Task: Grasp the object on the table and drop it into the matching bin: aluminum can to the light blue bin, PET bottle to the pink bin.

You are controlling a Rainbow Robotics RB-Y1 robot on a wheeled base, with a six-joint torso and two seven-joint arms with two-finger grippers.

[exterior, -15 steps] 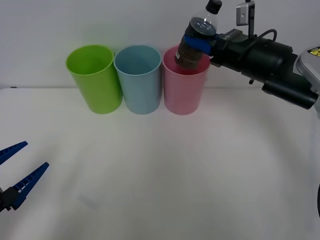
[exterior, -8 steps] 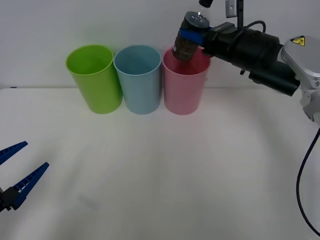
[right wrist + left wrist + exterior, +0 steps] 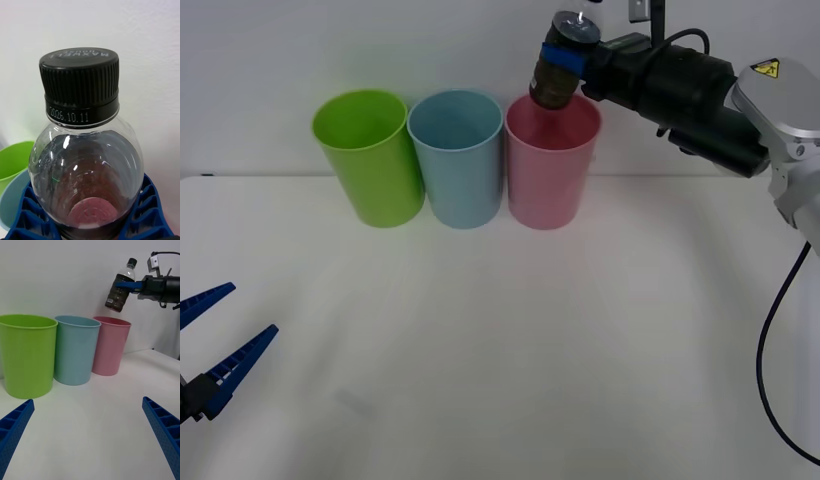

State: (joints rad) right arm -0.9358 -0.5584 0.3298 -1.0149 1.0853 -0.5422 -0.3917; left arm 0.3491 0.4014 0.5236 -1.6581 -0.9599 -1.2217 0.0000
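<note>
The PET bottle (image 3: 554, 82), clear with a black cap and dark brown lower body, hangs tilted just above the back rim of the pink bin (image 3: 548, 175). My right gripper (image 3: 564, 56) is shut on its middle. In the right wrist view the bottle (image 3: 86, 161) stands between blue ribbed fingers (image 3: 150, 210). The left wrist view shows the bottle (image 3: 120, 292) held above the pink bin (image 3: 110, 348). The light blue bin (image 3: 460, 170) stands left of the pink one. My left gripper (image 3: 215, 345) is open and held well above the table's near left.
A lime green bin (image 3: 375, 165) stands left of the light blue bin, all three touching in a row at the back of the white table (image 3: 530, 350). A white wall rises right behind them. My right arm reaches in from the upper right.
My right gripper has moved the bottle level toward the back of the pink bin. The left arm has not moved.
</note>
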